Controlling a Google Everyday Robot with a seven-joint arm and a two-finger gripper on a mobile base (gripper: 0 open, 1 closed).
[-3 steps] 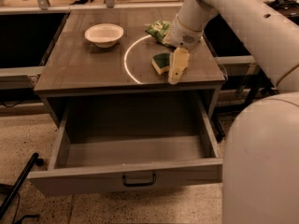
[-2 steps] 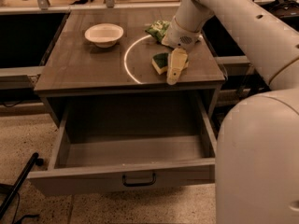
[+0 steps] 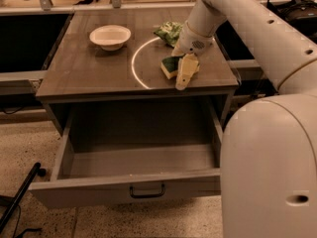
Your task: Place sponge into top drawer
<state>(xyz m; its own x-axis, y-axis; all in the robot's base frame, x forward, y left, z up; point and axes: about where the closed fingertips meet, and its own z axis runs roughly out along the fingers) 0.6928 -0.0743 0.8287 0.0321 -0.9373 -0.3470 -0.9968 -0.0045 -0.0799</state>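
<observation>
Gripper parked at the sponge, nothing lifted yet.
Over the last second I see almost no change. The gripper (image 3: 184, 73) still sits low at the right front of the bench (image 3: 89, 68), its open fingers astride the sponge (image 3: 170, 65). The sponge lies where it was, green face up, between the snack bag (image 3: 169, 32) behind it and the bench edge. The gripper has not yet closed on it. The bowl (image 3: 110, 35) is untouched and the top drawer (image 3: 124, 190) stays pulled open below. My read: the grasp is still being settled, and the carry to the drawer has not begun.
</observation>
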